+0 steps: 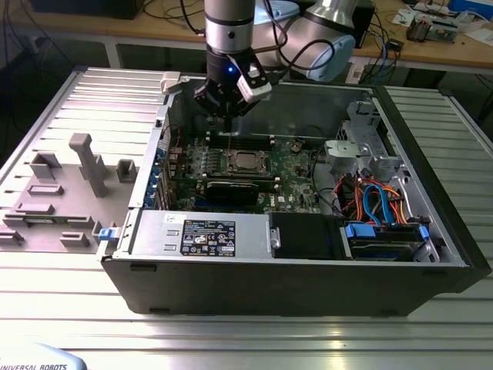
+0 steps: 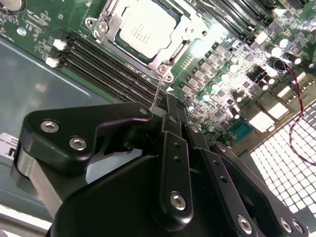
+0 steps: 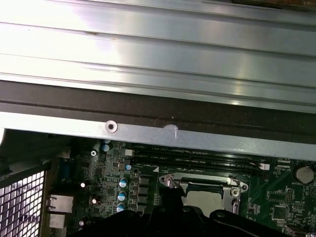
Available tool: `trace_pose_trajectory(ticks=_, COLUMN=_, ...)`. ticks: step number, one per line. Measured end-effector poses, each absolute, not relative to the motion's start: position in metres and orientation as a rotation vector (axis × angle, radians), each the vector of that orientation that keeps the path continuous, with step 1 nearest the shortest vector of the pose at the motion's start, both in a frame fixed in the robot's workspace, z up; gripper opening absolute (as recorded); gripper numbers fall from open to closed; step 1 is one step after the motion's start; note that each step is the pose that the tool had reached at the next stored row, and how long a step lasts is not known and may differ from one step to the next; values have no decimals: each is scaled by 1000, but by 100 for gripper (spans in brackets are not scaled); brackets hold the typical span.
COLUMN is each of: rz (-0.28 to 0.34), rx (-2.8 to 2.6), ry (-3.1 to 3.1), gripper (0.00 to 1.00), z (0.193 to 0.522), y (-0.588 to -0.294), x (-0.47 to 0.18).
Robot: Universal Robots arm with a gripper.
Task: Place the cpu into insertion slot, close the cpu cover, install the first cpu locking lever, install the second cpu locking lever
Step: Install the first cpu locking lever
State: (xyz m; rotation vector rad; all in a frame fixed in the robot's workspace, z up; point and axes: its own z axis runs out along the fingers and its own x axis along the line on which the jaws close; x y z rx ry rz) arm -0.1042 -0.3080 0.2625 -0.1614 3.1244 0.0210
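Observation:
The cpu (image 2: 147, 27) lies flat in its socket on the motherboard, silvery top up, also seen as the cpu (image 1: 246, 162) and the cpu (image 3: 204, 201). The cpu cover (image 2: 106, 25) is down around it as a metal frame. A thin wire locking lever (image 2: 159, 89) stands up from the socket's corner to my fingertips. My gripper (image 2: 160, 109) hangs above the socket's far edge, shut beside the lever's upper end. In the exterior view the gripper (image 1: 231, 114) is over the lever (image 1: 231, 132). I cannot make out a second lever.
The open computer case (image 1: 293, 274) encloses the board. A long black card (image 1: 231, 190) lies in front of the socket, memory slots (image 2: 108, 64) behind it. A power supply (image 1: 200, 233) and drive bay with blue cables (image 1: 377, 204) fill the front. A grey fixture (image 1: 85, 166) stands at the exterior view's left.

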Motion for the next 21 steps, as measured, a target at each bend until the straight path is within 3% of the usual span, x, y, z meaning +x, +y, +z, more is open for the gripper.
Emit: trace_pose_trajectory(ticks=21, rz=21, rx=-160, ry=3124, gripper=11, z=262, y=-308, x=-97)
